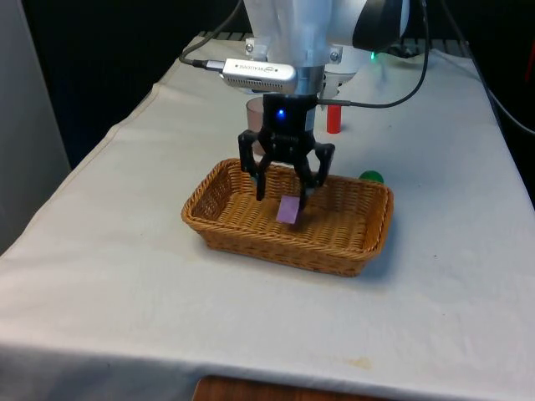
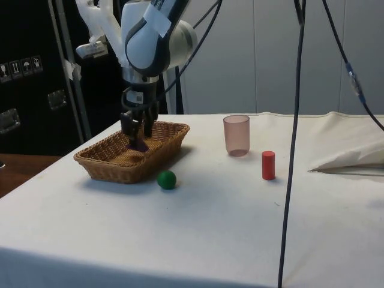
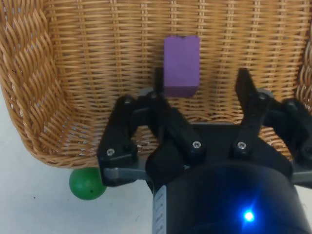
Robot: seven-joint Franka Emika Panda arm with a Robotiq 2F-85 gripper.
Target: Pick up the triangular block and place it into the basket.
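Note:
A purple block is just above the floor of the wicker basket, near its middle. My gripper hangs just above it inside the basket, jaws open. In the wrist view the purple block rests against the tip of one finger, while the other finger stands well apart from it; nothing is clamped between them. From the side, the gripper reaches down into the basket with the block under it.
A green ball sits on the cloth just outside the basket's long wall. A translucent pink cup and a small red cylinder stand farther off towards the robot's base.

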